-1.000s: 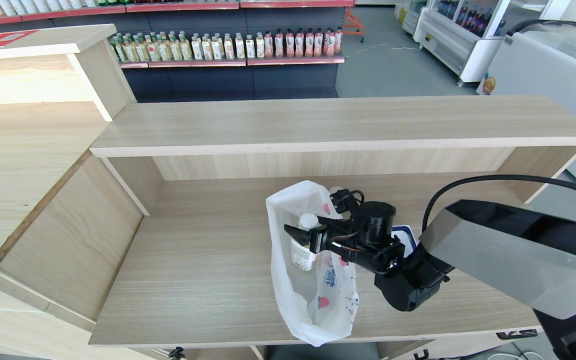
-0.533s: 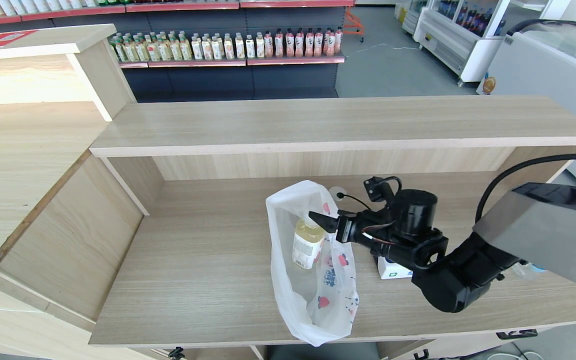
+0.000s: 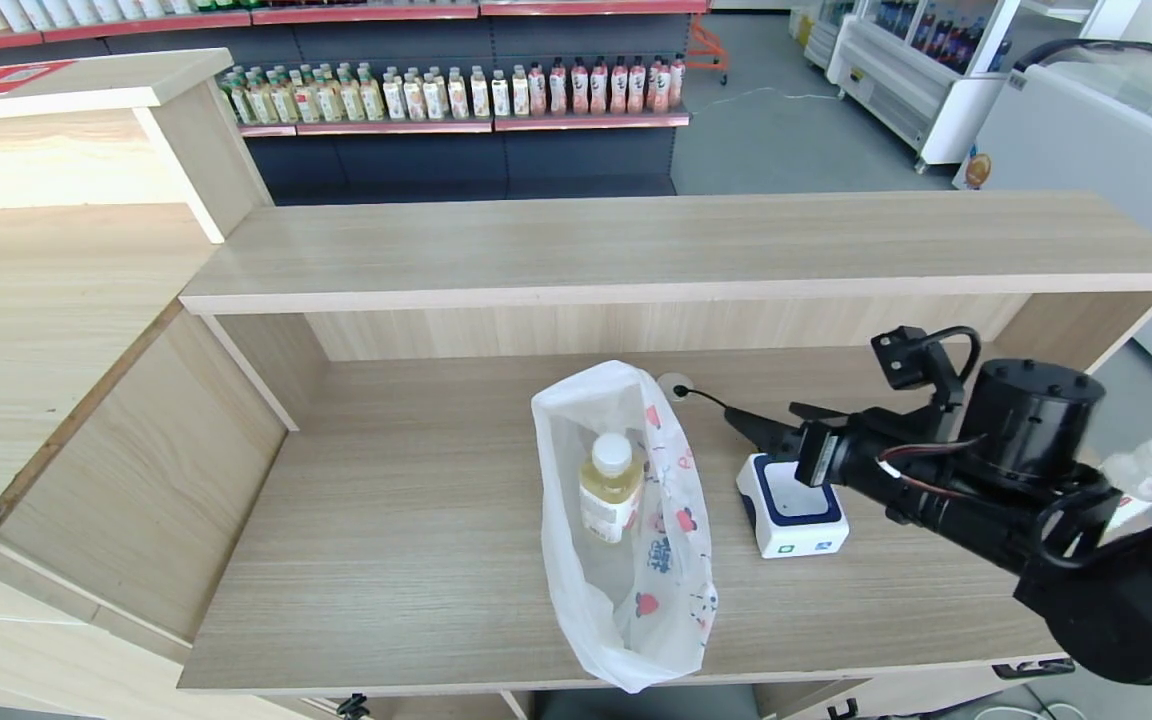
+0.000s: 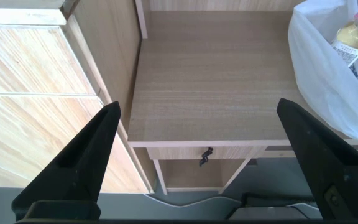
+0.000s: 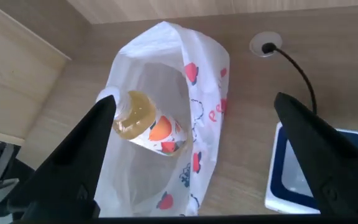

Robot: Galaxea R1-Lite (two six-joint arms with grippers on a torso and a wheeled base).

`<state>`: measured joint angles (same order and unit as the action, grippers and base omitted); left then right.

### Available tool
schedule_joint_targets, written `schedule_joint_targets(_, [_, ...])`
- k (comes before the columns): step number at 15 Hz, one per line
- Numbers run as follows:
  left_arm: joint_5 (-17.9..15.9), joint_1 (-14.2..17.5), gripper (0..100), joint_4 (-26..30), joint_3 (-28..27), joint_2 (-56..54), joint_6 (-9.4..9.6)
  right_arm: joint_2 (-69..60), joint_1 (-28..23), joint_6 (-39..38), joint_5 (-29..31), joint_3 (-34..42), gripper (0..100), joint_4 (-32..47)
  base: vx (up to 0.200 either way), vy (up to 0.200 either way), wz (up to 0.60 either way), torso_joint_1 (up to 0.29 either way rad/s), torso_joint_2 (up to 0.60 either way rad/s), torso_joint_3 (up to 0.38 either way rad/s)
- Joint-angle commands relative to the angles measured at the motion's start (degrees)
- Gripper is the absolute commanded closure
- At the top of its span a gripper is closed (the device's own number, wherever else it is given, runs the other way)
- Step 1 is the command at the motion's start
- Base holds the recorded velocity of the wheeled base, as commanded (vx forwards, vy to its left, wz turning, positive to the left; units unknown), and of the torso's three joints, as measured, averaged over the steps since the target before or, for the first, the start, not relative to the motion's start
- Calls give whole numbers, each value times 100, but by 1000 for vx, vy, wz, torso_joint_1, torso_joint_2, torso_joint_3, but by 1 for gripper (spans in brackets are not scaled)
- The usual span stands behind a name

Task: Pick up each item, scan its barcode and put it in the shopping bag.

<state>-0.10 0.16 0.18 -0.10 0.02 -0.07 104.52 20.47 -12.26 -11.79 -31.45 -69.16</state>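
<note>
A white plastic shopping bag [image 3: 636, 590] with red prints stands open on the lower wooden counter [image 3: 386, 560]. Inside it a bottle [image 3: 608, 490] of yellow drink with a white cap stands upright, free of any gripper. My right gripper [image 3: 766, 414] hangs open and empty to the right of the bag, above the white and blue scanner [image 3: 791, 505]. In the right wrist view the bag [image 5: 197, 81], the bottle [image 5: 138, 121] and the scanner [image 5: 303, 180] lie beyond the open right gripper [image 5: 194, 158]. My left gripper [image 4: 197, 162] is open over the counter's front edge, with the bag [image 4: 328, 81] off to one side.
A clear bottle [image 3: 1141, 480] with a white cap shows at the right, behind my right arm. A black cable runs from a grommet [image 3: 676, 386] to the scanner. A raised shelf [image 3: 676, 250] walls the counter's back and a side panel [image 3: 136, 470] its left.
My right gripper let go of the bottle inside the bag and drew back to the right, over the scanner. The bottle stays upright in the bag.
</note>
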Motion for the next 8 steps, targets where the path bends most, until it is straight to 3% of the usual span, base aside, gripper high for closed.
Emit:
schedule_joint_targets(1, [1,2,0,-1,1,-2,-1,-1329,-632,585,107,755,0,614,0,0,0,0,0,0])
schedule_joint_targets(2, [1,2,0,-1,1,-2,-1,-1646,-922,796,300,965,0,948,0,0,0,0,0,0])
schedule_joint_targets(3, [1,2,0,-1,1,-2,-1,-2120,-1247,1068,924,1282,0,1414,0,0,0,0,0,0])
schedule_joint_targets(5, [1,2,0,-1,1,-2,-1,-2621,-1537,1077,1574,1669,0,1765,0,0,0,0,0,0])
schedule_joint_targets(8, [1,2,0,-1,1,-2,-1,-3386,-1801,1121,1776,2319,0,1818,0,0,0,0,0,0])
